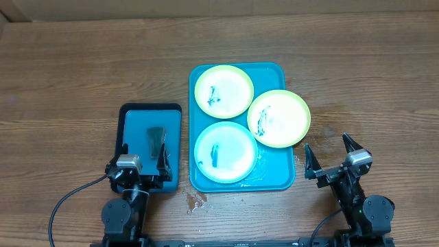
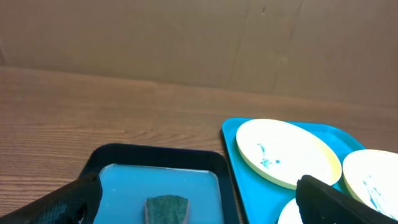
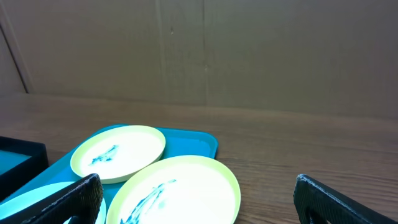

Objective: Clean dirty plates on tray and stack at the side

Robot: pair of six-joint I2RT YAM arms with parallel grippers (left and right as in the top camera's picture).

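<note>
Three smeared plates lie on the turquoise tray (image 1: 285,175). A yellow-green plate (image 1: 224,90) is at the back. A second yellow-green plate (image 1: 278,118) overhangs the tray's right rim. A pale blue plate (image 1: 226,151) is at the front. My left gripper (image 1: 142,159) is open over the near end of the small dark tray (image 1: 151,110), empty. My right gripper (image 1: 331,154) is open and empty over bare wood, right of the turquoise tray. The wrist views show the tray (image 2: 233,155) (image 3: 199,140), the back plate (image 2: 286,152) (image 3: 118,152) and the overhanging plate (image 3: 177,193).
A dark green sponge (image 1: 156,139) (image 2: 166,208) lies in the small dark-rimmed tray, below my left fingertips. A small wet patch (image 1: 195,201) marks the wood in front of the turquoise tray. Bare wood-grain tabletop (image 1: 370,82) stretches to the right and back.
</note>
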